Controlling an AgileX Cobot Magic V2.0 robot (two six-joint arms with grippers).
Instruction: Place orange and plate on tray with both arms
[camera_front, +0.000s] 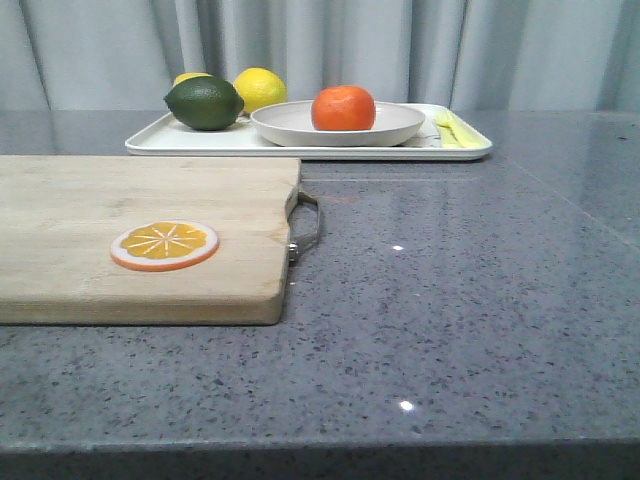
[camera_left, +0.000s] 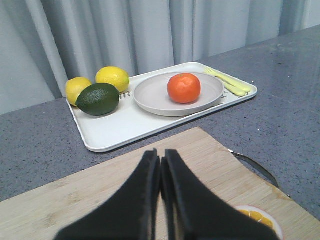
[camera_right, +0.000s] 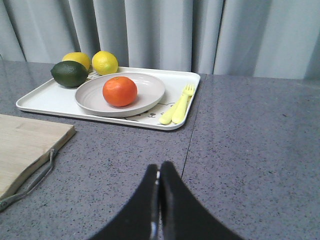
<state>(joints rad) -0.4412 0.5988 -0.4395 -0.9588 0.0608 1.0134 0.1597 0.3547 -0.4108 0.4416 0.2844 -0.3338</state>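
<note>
Grey speckled counter (camera_front: 480, 300), curtain (camera_front: 330, 40) behind – orange (camera_front: 343, 108) in plate (camera_front: 290, 125) on tray (camera_front: 200, 142); both grippers closed, empty

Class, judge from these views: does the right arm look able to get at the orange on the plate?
Probably yes. The orange sits uncovered on the plate, with only bare countertop between it and the right tool, which is shut and would need opening.

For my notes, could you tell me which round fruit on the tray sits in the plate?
The orange; the lemons and the lime lie directly on the tray.
</note>
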